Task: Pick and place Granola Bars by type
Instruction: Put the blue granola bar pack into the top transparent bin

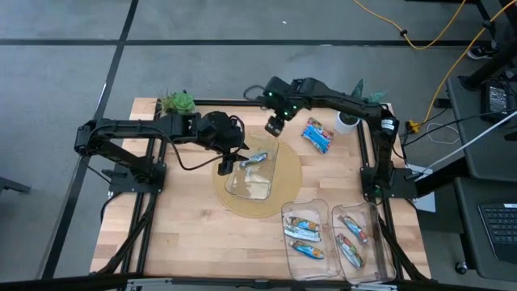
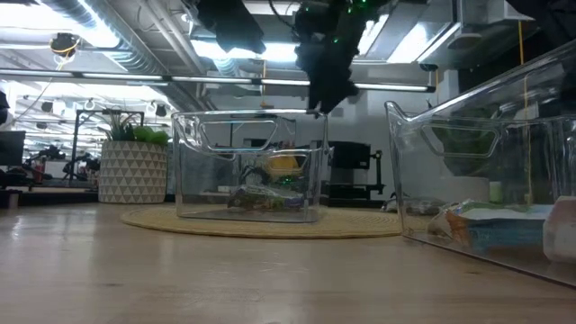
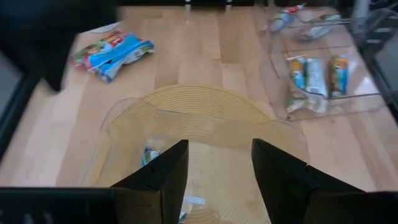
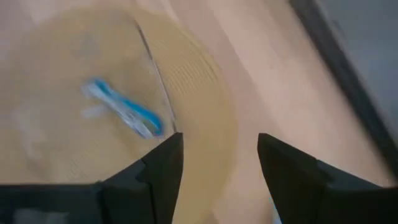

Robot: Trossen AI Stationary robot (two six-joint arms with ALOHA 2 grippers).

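Blue-and-silver granola bar (image 1: 255,158) lies inside clear bin (image 1: 252,187) on round woven mat (image 1: 284,200), table centre. Loose bars (image 1: 317,134) on bare wood, far right of mat. Sorted bars in two near-right bins (image 1: 300,249), (image 1: 373,252). Left gripper (image 1: 225,165) over bin's left rim, fingers apart, empty. Right gripper (image 1: 275,126) above bin's far edge, fingers apart, empty.
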